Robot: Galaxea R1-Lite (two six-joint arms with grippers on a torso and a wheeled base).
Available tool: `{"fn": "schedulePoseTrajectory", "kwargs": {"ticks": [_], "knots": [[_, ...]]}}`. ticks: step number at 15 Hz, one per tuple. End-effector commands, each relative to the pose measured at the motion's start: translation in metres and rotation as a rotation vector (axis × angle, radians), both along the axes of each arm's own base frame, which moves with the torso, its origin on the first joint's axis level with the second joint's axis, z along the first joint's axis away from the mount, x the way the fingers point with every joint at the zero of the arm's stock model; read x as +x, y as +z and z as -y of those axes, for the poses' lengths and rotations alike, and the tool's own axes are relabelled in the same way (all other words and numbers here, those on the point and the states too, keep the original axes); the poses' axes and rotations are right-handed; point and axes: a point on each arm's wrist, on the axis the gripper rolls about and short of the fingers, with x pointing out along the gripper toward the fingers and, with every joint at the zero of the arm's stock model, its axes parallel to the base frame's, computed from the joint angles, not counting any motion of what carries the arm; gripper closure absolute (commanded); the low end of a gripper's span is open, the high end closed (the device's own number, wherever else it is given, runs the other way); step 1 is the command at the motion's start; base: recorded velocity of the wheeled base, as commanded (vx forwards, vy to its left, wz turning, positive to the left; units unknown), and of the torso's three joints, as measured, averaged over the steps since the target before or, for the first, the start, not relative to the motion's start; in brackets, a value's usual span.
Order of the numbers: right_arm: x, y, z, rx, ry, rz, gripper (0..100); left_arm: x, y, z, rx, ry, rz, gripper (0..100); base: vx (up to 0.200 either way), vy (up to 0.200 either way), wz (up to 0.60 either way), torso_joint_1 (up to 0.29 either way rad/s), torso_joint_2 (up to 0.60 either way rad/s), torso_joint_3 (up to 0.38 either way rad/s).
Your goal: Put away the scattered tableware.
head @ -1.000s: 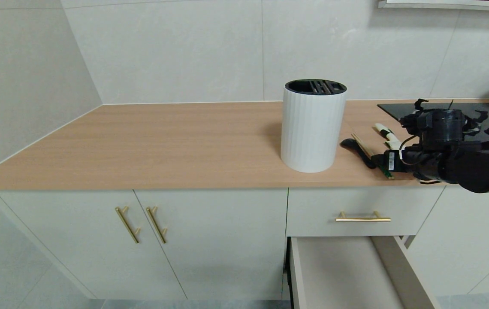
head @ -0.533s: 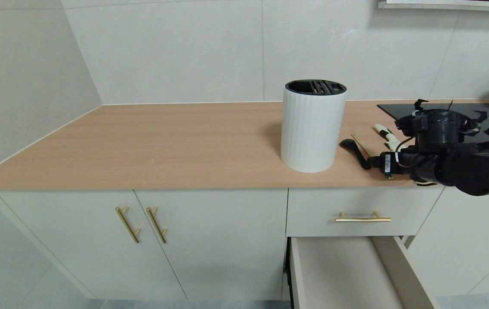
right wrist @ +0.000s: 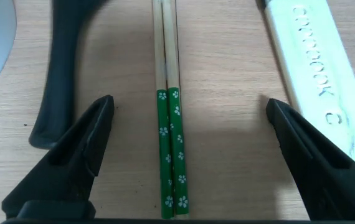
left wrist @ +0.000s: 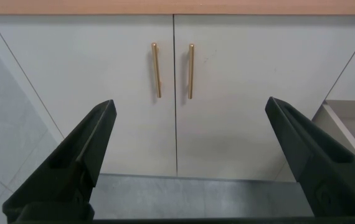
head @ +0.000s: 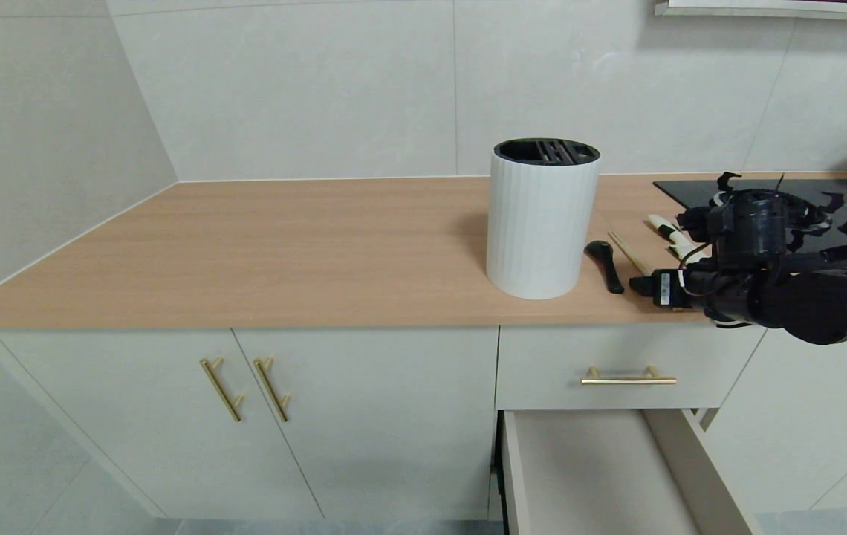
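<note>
A pair of wooden chopsticks (right wrist: 168,74) with green flowered ends lies on the wooden counter (head: 282,253), between a black spoon (right wrist: 56,81) and a white-handled utensil (right wrist: 314,68). My right gripper (right wrist: 188,104) hangs open just above them, one finger on each side of the green ends and nothing between the fingers. In the head view the right gripper (head: 654,286) is near the counter's front edge, right of the black spoon (head: 605,266) and the chopsticks (head: 625,253). A white ribbed utensil holder (head: 542,223) stands just left of them. My left gripper (left wrist: 190,106) is open, low before the cabinet doors.
A black cooktop (head: 698,189) sits at the counter's far right behind the white-handled utensil (head: 670,234). Below the counter a lower drawer (head: 602,475) stands pulled out under a shut drawer with a gold handle (head: 628,379). Two cabinet doors with gold handles (left wrist: 172,70) are shut.
My right arm has barely shifted at the counter's front edge, covering the chopsticks' green ends. The black spoon's handle has swung left, toward the holder.
</note>
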Motion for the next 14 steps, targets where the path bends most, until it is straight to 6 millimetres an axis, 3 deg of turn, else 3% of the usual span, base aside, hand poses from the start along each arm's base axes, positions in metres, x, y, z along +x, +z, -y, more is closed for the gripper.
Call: {"fn": "schedulePoseTrajectory", "kwargs": {"ticks": [1,14], "knots": [[0.0,-0.001,-0.0009,-0.001,0.002,-0.004,100,0.0001,0.0001,0.0,0.0,0.002,-0.001,0,0.0,0.0,0.0,0.0,0.0,0.0],[-0.0036,0.0046,-0.0009,0.003,0.003,0.008,100,0.0001,0.0001,0.0,0.0,0.002,-0.001,0,0.0,0.0,0.0,0.0,0.0,0.0]]}}
